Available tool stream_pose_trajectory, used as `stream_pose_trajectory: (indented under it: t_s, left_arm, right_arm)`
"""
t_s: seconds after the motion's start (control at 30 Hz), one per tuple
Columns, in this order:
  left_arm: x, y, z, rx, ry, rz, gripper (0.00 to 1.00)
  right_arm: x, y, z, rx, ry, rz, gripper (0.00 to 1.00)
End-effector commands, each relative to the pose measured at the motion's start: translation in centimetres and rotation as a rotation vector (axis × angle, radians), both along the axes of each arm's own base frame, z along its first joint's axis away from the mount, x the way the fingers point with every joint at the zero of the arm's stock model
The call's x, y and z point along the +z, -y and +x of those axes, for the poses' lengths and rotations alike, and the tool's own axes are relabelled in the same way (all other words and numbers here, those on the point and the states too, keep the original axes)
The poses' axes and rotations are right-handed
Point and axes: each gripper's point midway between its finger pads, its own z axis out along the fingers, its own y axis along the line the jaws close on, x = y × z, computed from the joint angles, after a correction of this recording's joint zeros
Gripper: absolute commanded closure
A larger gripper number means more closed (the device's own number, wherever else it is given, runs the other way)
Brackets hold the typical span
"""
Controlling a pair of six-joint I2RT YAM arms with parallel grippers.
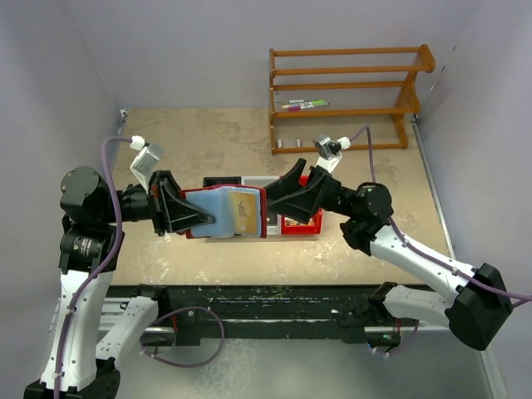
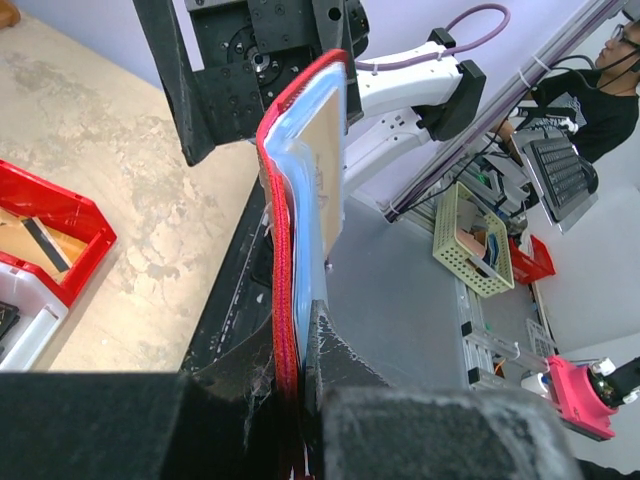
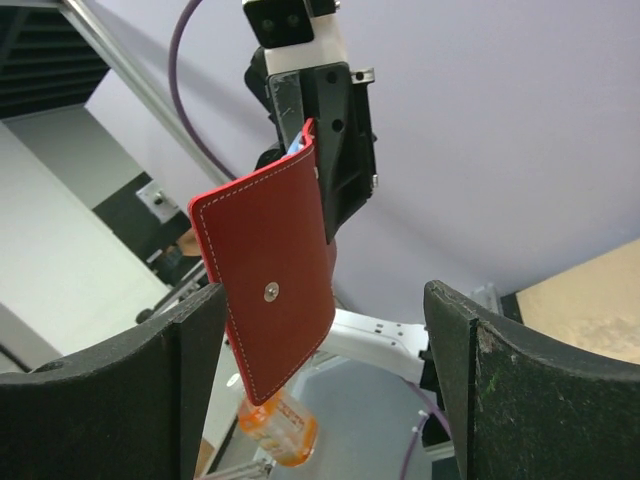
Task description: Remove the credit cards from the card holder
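Left end effector (image 1: 203, 221) is clamped on the card holder (image 1: 218, 208), gripping its near edge. The holder is up off the table (image 1: 208, 141), opened out and sticking straight past the tips toward the other arm.

Left wrist view: the left end effector (image 2: 300, 345) has the card holder (image 2: 285, 200) edge-on. The red stitched cover is on the left of the jaws and the blue-grey sleeves on the right. One tan credit card (image 2: 325, 150) sits in a sleeve at the far end, away from the tips. From above, that credit card (image 1: 246, 209) is on the holder's half nearest the right end effector (image 1: 268, 204).

Right end effector is spread wide with nothing in it. Right wrist view: both fingers (image 3: 190, 380) are far apart, and the card holder (image 3: 270, 260) hangs ahead of the right end effector (image 3: 325, 292), in line with the gap and closer to the left finger. Its maroon outer cover and snap stud face the camera. Can't tell if the left finger touches the cover; the right one is clearly off it.

Red bin (image 1: 301, 224) sits on the table directly under the right end effector. In the left wrist view the red bin (image 2: 80, 215) is off to the left of the clamped holder. A tan flat piece with a dark stripe (image 2: 25, 232) lies in it; can't tell if it's a card.
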Motion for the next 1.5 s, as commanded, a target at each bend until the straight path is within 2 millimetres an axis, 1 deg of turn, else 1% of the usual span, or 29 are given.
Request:
stream_pose_trajectory:
  t_s: [0.0, 0.13, 0.23, 0.53, 0.63, 0.77, 0.83, 0.87, 0.9, 0.97, 1.07, 1.13, 1.2, 1.3, 1.33, 1.37, 1.4, 1.43, 1.47]
  left_arm:
    - [0.4, 0.0, 0.3, 0.009, 0.037, -0.009, 1.0]
    - [0.3, 0.1, 0.8, 0.023, 0.023, -0.008, 1.0]
    - [0.2, 0.1, 1.1, 0.029, 0.021, -0.01, 1.0]
    - [1.0, 0.1, 0.5, 0.013, 0.021, -0.032, 1.0]
    - [1.3, 0.1, 0.3, 0.007, 0.027, -0.038, 1.0]
    - [1.5, 0.1, 0.0, 0.001, 0.031, -0.04, 1.0]
    - [1.6, 0.1, 0.0, 0.0, 0.033, -0.04, 1.0]
    - [1.6, 0.1, -0.1, 0.0, 0.035, -0.041, 1.0]
    - [1.5, 0.1, 0.0, 0.001, 0.031, -0.04, 1.0]
    - [1.5, 0.1, 0.1, 0.003, 0.033, -0.041, 1.0]
    - [1.3, 0.1, 0.3, 0.007, 0.028, -0.041, 1.0]
    - [1.1, 0.1, 0.4, 0.009, 0.028, -0.039, 1.0]
    - [0.9, 0.2, 0.6, 0.013, 0.022, -0.039, 1.0]
    - [0.6, 0.2, 0.9, 0.017, 0.026, -0.036, 1.0]
    - [0.4, 0.2, 1.0, 0.022, 0.033, -0.03, 1.0]
    - [0.1, 0.1, 1.3, 0.029, 0.037, -0.02, 0.95]
    - [-0.4, 0.1, 1.6, 0.039, 0.04, -0.007, 0.84]
    - [-1.2, 0.1, 1.9, 0.049, 0.016, 0.012, 0.7]
    - [-1.9, 0.0, 2.4, 0.062, 0.016, 0.032, 0.54]
  right_arm:
    - [2.5, 1.8, -2.5, 0.042, 0.079, 0.12, 0.19]
    - [2.8, 2.6, -2.5, -0.011, 0.09, 0.138, 0.18]
    - [2.2, 2.2, -2.3, -0.016, 0.08, 0.116, 0.19]
    - [0.8, -0.7, -1.5, -0.021, 0.057, 0.027, 0.22]
    - [-0.4, -1.2, -0.2, -0.076, 0.02, -0.033, 0.23]
    - [-2.3, -1.2, 1.6, -0.188, -0.019, -0.123, 0.22]
    - [-2.7, -1.3, 1.5, -0.171, -0.035, -0.12, 0.22]
    - [-2.1, -1.2, 0.9, -0.141, -0.024, -0.078, 0.23]
    - [-1.9, -1.3, 0.4, -0.108, -0.027, -0.05, 0.24]
    - [-0.9, -1.1, -0.7, -0.051, -0.016, 0.016, 0.26]
    - [0.3, -1.1, -2.3, 0.009, 0.012, 0.073, 0.28]
    - [0.8, -1.6, -3.0, 0.036, 0.024, 0.086, 0.33]
    - [1.0, -2.3, -3.3, 0.055, 0.027, 0.084, 0.42]
    - [0.8, -3.2, -3.1, 0.066, 0.011, 0.067, 0.62]
    - [0.5, -3.5, -2.9, 0.068, -0.002, 0.048, 0.69]
    - [0.2, -3.6, -3.0, 0.076, -0.013, 0.023, 0.78]
    - [-0.1, -3.6, -3.2, 0.084, -0.003, -0.004, 0.88]
    - [-0.3, -3.6, -3.0, 0.067, 0.008, -0.037, 0.97]
    - [-1.0, -3.7, -2.6, 0.042, 0.013, -0.098, 1.0]
